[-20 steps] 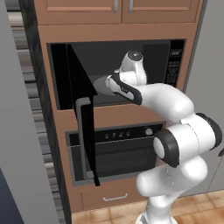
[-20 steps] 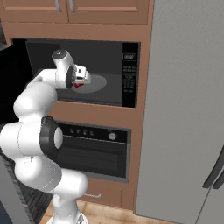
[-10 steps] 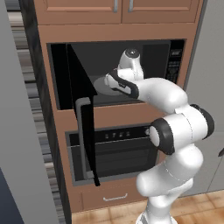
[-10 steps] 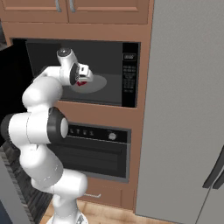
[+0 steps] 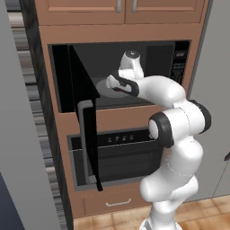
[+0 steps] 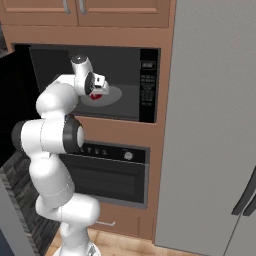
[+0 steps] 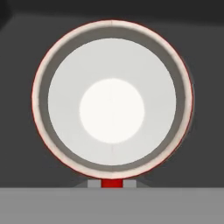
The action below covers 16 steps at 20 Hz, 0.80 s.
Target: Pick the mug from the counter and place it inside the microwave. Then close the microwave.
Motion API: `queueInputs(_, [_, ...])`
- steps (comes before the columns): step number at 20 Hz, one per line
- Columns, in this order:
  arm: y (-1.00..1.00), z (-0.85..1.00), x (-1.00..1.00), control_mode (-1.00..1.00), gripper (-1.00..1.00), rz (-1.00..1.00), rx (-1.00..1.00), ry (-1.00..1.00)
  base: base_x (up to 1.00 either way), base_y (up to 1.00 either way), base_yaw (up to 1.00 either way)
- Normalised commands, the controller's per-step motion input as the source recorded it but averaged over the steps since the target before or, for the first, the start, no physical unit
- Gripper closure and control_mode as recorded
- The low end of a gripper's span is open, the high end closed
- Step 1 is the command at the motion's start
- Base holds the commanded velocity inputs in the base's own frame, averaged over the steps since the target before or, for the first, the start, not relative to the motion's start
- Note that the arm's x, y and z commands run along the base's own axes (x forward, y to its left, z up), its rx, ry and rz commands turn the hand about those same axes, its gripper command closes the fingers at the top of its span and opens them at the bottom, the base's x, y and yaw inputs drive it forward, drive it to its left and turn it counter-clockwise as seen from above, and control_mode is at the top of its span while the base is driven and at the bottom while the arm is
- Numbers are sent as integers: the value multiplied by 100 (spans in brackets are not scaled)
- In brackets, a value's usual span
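Reaching into the open microwave (image 6: 127, 82), we have our gripper (image 6: 97, 94) over the grey turntable (image 6: 111, 95), and its two fingers are pinched on the mug (image 6: 96, 96). From the right base camera the mug shows as a small red patch just under the white hand, above the turntable; whether its base touches the plate we cannot tell. The hand camera looks straight down into the mug (image 7: 112, 100): a round white inside, a thin red rim around it, and a bit of red at the lower edge between two small grey tips. Dark grey surface surrounds the mug in that view.

From the left base camera the microwave door (image 5: 85, 121) stands swung out toward us, its dark panel edge-on with the grey vertical handle (image 5: 83, 134) facing forward. The button panel (image 6: 148, 87) sits on the right side of the cavity. Below the microwave is a black oven (image 6: 112, 175) set in the same brown cabinetry (image 6: 120, 22). A tall grey refrigerator (image 6: 210, 130) stands just to the right of it.
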Motion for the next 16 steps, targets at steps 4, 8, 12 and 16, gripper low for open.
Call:
queueInputs(4, [0,-17,41,-100,100,0,0,5,0,0,0])
queueInputs(8, [0,-14,39,-100,100,0,0,5,0,0,0])
queueInputs(12, [0,-27,27,-100,100,0,0,4,0,0,0])
queueInputs(16, [0,-19,24,-100,100,0,0,4,0,0,0])
